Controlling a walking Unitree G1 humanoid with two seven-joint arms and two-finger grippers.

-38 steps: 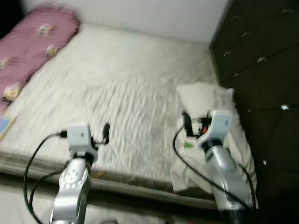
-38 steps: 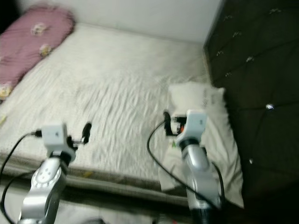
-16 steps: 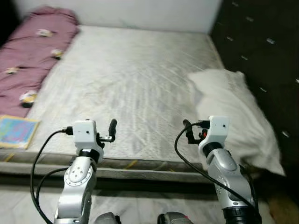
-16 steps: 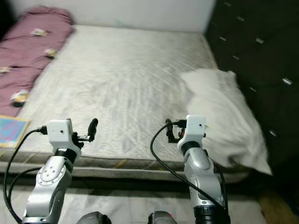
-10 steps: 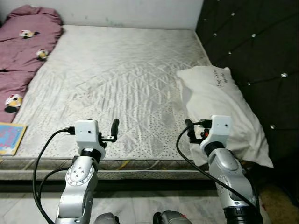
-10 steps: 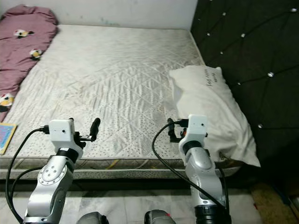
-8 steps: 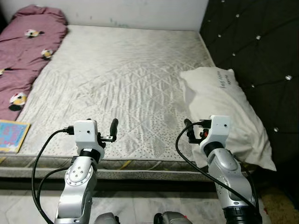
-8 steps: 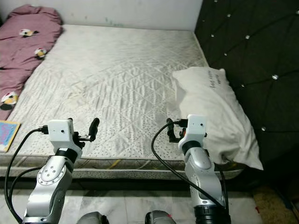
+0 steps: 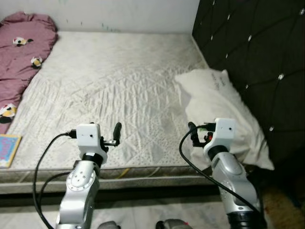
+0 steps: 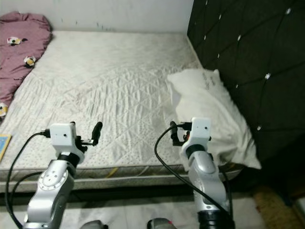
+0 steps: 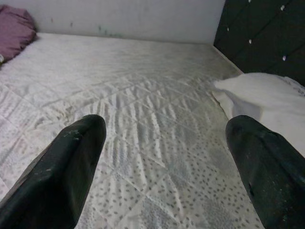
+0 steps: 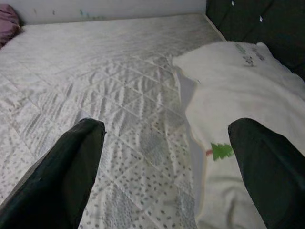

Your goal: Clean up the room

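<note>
At my far left a blue picture book (image 9: 6,150) lies flat on the near corner of the mattress (image 9: 109,86), close to its front edge. Behind it a maroon blanket (image 9: 21,52) with small cartoon patches runs along the left side of the bed up to the white wall (image 9: 124,14). The mattress itself is bare, pale and quilted in diamonds, with a speckled pattern near the front edge.

My left gripper (image 9: 117,131) hangs just over the front edge of the mattress, held out level and touching nothing. In the left wrist view its two black fingers (image 11: 71,167) stand wide apart, with quilted fabric showing between them, so this claw is open and holds nothing.

My right gripper (image 9: 192,135) is raised to about the same height, above the front edge of the bed and just beside the near end of the white pillow (image 9: 221,114). In the right wrist view its fingers (image 12: 71,164) are also spread wide, with mattress and pillow between them and nothing gripped. From that wrist I can see a small green tree print (image 12: 220,151) on the pillowcase near its edge.

The pillow lies lengthways on the right side of the mattress, against the black tufted headboard (image 9: 252,52) studded with shiny buttons. Some dark lettering sits near its far end, too small to read. Its near corner hangs a little past the front edge of the bed.
</note>
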